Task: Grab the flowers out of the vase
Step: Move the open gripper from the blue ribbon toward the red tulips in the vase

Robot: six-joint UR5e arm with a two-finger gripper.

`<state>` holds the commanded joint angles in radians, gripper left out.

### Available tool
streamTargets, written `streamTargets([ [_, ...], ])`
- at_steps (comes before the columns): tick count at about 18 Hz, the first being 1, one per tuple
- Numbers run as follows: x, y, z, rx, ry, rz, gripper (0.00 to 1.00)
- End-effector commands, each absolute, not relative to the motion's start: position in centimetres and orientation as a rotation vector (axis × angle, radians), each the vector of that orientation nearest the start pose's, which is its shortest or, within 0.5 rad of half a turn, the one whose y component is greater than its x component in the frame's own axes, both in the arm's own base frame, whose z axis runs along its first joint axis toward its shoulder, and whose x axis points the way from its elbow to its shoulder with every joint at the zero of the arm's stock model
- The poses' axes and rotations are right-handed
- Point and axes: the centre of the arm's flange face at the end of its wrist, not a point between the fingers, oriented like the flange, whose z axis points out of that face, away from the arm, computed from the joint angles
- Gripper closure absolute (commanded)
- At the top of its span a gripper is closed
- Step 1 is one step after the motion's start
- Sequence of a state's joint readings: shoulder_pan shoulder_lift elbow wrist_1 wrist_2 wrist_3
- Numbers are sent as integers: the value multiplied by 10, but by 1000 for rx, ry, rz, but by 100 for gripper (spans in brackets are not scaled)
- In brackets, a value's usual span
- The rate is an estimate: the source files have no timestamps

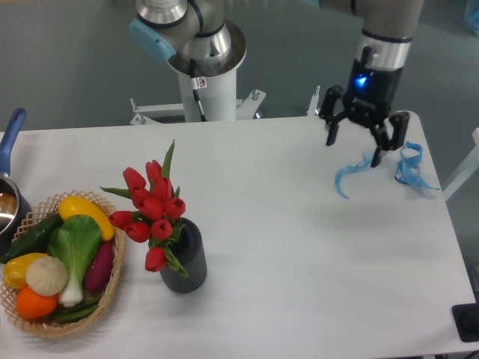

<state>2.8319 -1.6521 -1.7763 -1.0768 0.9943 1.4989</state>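
flowers (pixel 152 206) sit in the vase (pixel 186 258) on the table (pixel 284 254), front-left area, red buds leaning left over the rim toward the basket (pixel 112 288), one bud drooping down the vase's left side; vase upright, just right of the basket, can't tell if they touch. Basket holds vegetables: yellow pepper, green leafy one, cucumber, purple one, a white round one, an orange one. Pot (pixel 9 198) with a blue handle at the far left edge, partly cut off. Gripper (pixel 353 149) is well apart from the flowers, up at the far right of the table, jaws spread wide and holding nothing, tilted a bit, blue light lit on the wrist. Its right fingertip is over or just beside a curled blue ribbon (pixel 350 172); second blue ribbon piece (pixel 409 166) just right of that near the table's right edge. Robot base (pixel 209 67) behind the table, centre-left
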Motion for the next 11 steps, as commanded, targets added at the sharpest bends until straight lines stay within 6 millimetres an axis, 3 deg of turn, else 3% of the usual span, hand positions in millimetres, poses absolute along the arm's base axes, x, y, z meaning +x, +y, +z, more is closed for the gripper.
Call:
streamTargets([
  [7,-398,380,388,-2293,434,-31,0],
  [11,-370,421,369,-2253,548,-61,0],
])
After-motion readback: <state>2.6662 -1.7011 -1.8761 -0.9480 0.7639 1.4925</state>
